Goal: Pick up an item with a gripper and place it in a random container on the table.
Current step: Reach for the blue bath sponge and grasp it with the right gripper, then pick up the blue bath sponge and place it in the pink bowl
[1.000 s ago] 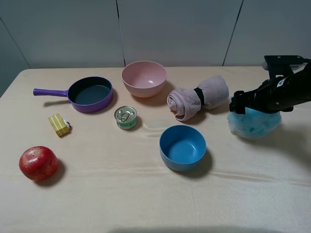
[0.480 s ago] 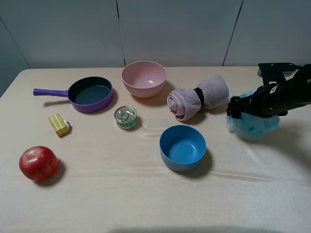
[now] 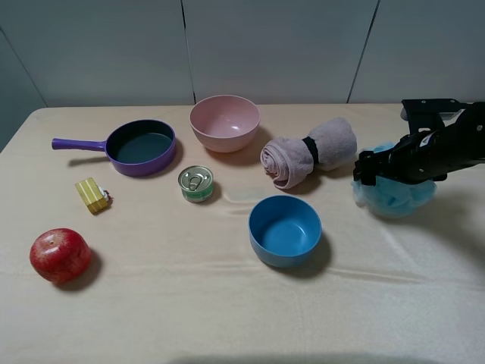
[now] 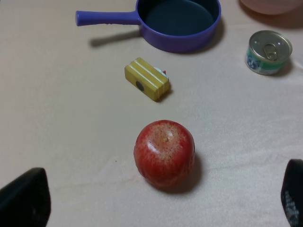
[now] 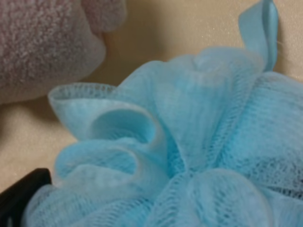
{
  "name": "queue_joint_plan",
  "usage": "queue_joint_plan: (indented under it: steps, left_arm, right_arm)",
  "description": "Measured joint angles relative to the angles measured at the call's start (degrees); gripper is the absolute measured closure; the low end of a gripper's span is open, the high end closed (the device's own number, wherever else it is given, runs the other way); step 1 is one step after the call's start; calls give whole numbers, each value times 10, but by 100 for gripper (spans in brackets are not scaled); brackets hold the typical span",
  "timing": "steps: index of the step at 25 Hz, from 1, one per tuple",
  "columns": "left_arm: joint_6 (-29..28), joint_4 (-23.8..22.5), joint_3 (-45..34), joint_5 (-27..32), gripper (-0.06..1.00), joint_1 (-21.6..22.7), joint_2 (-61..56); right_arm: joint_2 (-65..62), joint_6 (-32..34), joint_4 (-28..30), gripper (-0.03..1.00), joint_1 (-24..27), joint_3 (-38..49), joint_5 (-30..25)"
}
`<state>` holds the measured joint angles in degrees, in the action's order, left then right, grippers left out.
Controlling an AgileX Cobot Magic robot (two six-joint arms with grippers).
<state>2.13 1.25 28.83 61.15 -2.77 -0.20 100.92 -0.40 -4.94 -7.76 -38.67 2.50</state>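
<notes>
the fluffy light-blue mesh bath pouf [image 3: 395, 199] rests at the right side of the beige cloth-covered tabletop [image 3: 189, 303], directly beneath the black right end effector [image 3: 383, 168], which sits on its top. whether this end effector is clamped cannot be told, because the ruffles hide the finger gap. the pouf is round, with no long axis. the left end effector [image 4: 158, 198] is spread apart and well away from it. the round pale pink plastic bowl [image 3: 224, 121] lies far-left of the pouf, beyond the rolled pinkish-grey towel [image 3: 307, 152].

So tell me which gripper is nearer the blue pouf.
Right. The right gripper is right at the pouf; the left gripper hangs near the apple, far away.
</notes>
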Motion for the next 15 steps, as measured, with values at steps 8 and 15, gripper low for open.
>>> queue_joint_plan:
  steps: [8,15]
  left_arm:
    - [0,0,0,0,-4,0,0]
    - [0,0,0,0,-4,0,0]
  right_arm:
    - [0,0,0,71,0,0,6]
    - [0,0,0,71,0,0,7]
